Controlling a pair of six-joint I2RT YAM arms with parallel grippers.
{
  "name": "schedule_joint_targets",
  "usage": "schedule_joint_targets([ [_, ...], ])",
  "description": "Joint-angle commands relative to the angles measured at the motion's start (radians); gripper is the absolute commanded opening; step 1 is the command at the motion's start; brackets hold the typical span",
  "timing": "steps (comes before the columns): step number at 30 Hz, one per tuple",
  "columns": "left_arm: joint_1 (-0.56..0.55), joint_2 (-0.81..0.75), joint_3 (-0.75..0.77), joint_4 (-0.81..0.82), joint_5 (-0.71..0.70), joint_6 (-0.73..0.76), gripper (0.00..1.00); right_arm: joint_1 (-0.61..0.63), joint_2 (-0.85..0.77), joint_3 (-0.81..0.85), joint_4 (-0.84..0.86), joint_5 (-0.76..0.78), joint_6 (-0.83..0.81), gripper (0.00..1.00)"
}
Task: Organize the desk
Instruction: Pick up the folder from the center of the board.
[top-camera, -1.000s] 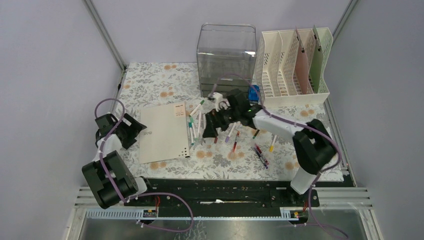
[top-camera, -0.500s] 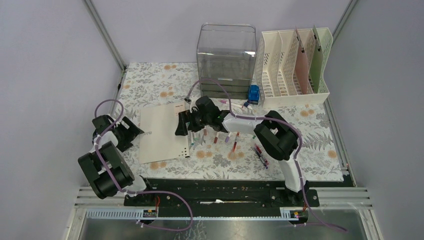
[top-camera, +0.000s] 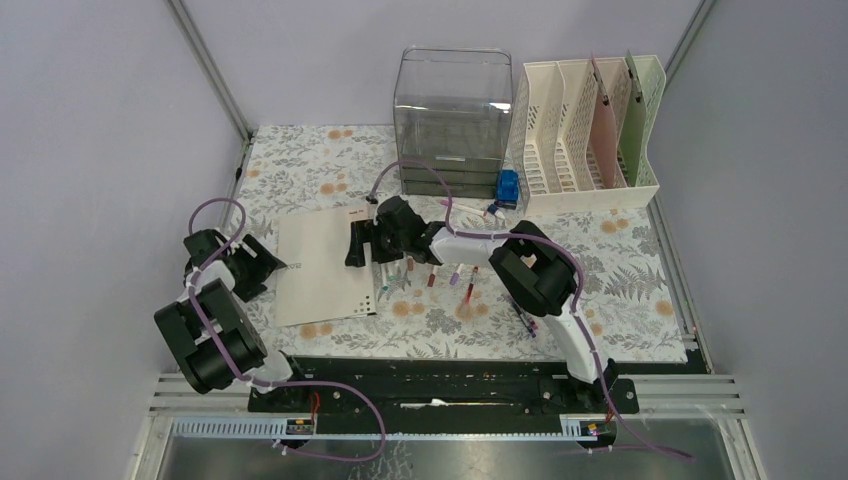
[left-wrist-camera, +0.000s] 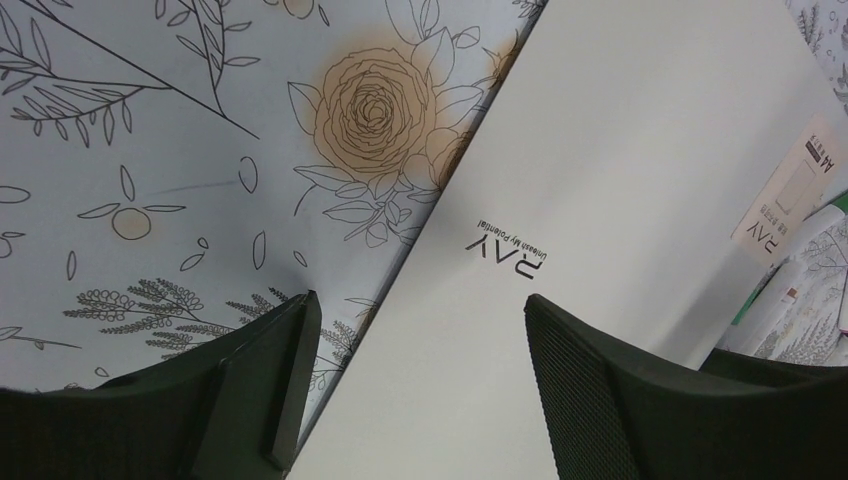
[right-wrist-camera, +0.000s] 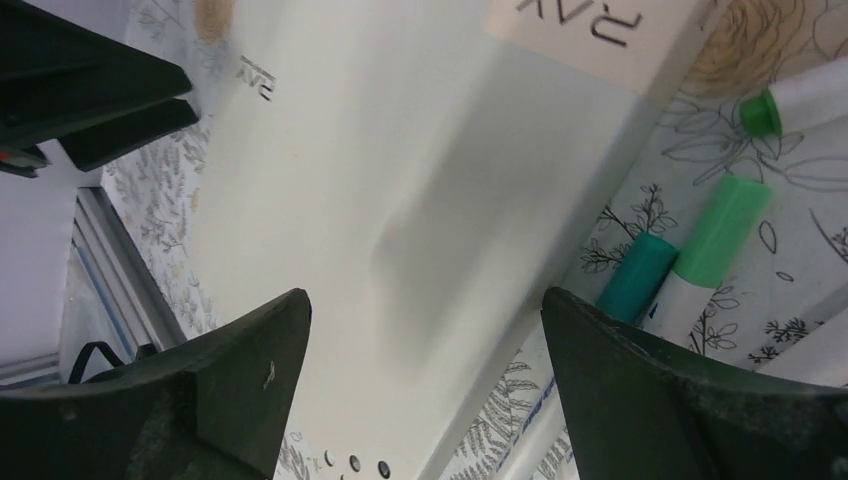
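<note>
The desk (top-camera: 650, 290) is spread ahead of both arms, and a notebook (top-camera: 318, 268) is laid left of centre on it. The left gripper (left-wrist-camera: 415, 395) is positioned at the notebook's left edge and the right gripper (right-wrist-camera: 425, 350) over its right edge. Both are spread wide and empty, presumably for a two-sided lift.

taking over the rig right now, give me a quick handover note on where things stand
left gripper: open, low over the left edge of the white notebook, holding nothing.
right gripper: open, over the notebook's right edge, holding nothing.
Things: notebook flat on the desk; markers loose to its right; clear drawer box and file rack at the back.
Done: notebook and markers not yet stowed.
Left: probably file the notebook, then gather the markers.
</note>
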Motion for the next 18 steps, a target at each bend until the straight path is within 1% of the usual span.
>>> schedule_joint_targets([
  [1,0.004,0.031,0.017,-0.03,0.015,0.013,0.79,0.017,0.035,0.029,-0.034,0.055,0.062,0.92],
  [5,0.003,0.035,0.014,-0.045,0.029,0.009,0.73,0.031,0.022,0.037,-0.097,0.168,0.042,0.92],
  [6,0.005,0.037,0.012,-0.045,0.039,0.006,0.71,0.035,0.027,0.049,-0.113,0.169,0.039,0.92],
  [8,0.005,0.049,0.008,-0.044,0.066,0.0,0.67,0.036,0.046,0.062,-0.112,0.12,0.058,0.93],
  [11,0.004,0.072,0.005,-0.045,0.114,-0.007,0.53,0.035,0.079,0.078,-0.074,0.017,0.118,0.91],
  [13,0.004,0.087,0.004,-0.052,0.135,-0.005,0.47,0.036,0.092,0.083,-0.031,-0.055,0.157,0.9],
  [15,0.004,0.09,-0.002,-0.045,0.152,-0.01,0.45,0.036,0.088,0.085,0.025,-0.13,0.188,0.89],
  [18,0.004,0.097,-0.008,-0.028,0.2,-0.015,0.45,0.034,0.059,0.08,0.123,-0.215,0.248,0.89],
])
